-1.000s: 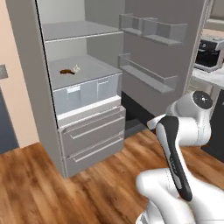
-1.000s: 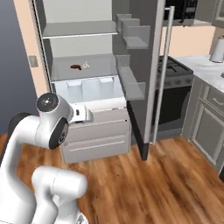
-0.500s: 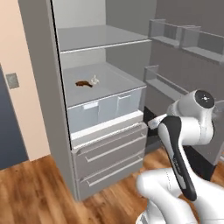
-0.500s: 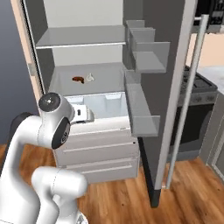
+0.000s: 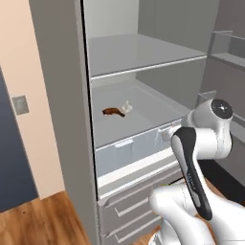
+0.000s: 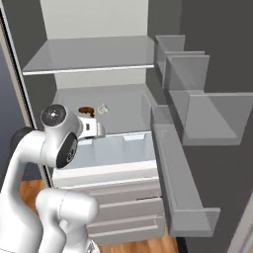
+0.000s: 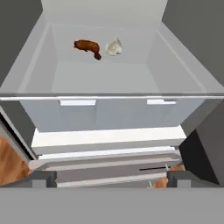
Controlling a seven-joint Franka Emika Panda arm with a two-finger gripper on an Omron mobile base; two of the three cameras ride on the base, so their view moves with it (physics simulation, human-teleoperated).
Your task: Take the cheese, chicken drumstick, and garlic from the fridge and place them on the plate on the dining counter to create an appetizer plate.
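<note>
Fingers: the gripper (image 7: 106,181) is spread wide with nothing held, short of the shelves.
Fridge (image 5: 62,95): door swung open; the middle shelf carries the food.
Chicken drumstick (image 7: 87,46): laid on that shelf, just beside the garlic (image 7: 114,47).
Risk: the garlic may be knocked aside when the drumstick is reached for, so close are they.
Hidden: no cheese can be made out; the fingertips are cut off low in the hand view.

Fridge (image 5: 67,119), middle shelf (image 7: 105,76): open at the front, with bare floor ahead of the chicken drumstick (image 7: 87,46) and the garlic (image 7: 114,46) beside it. Headroom bounded by the upper shelf (image 5: 143,55); door bins (image 6: 197,113) project along the right.
</note>
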